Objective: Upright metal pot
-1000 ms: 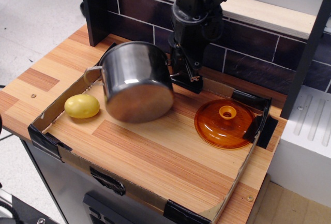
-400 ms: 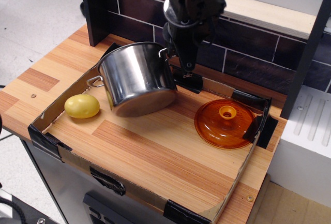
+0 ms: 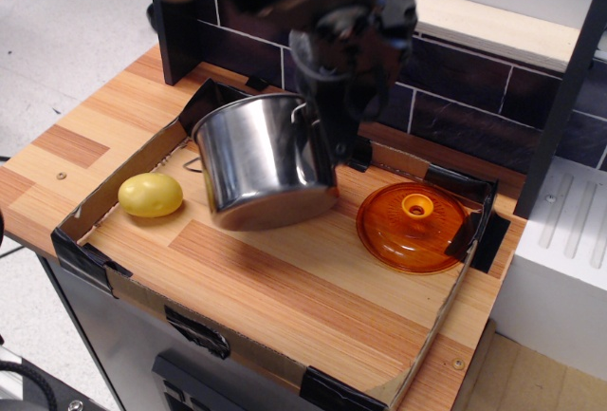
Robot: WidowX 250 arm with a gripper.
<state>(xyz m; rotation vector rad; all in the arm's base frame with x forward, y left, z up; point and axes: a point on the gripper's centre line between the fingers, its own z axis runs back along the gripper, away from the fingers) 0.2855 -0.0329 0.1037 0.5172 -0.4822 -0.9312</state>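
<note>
The metal pot (image 3: 266, 164) is a shiny steel cylinder tipped well over in the back middle of the cardboard tray (image 3: 237, 343). It still leans strongly, with its open top toward the back and its base tilted up toward the camera. A thin loop handle shows on its left side. My gripper (image 3: 321, 119) comes down from the blurred black arm and sits at the pot's right rim, by the other handle. It looks shut on the rim. The fingertips are dark and blurred.
A yellow potato-like object (image 3: 150, 195) lies left of the pot. A flat orange translucent lid (image 3: 413, 226) lies to the right. The dark tiled back wall (image 3: 455, 112) stands close behind. A white unit (image 3: 569, 231) borders the right side.
The pot has swung from lying on its side with its bottom toward the camera to somewhat less tipped. The arm and gripper moved toward the camera with the rim.
</note>
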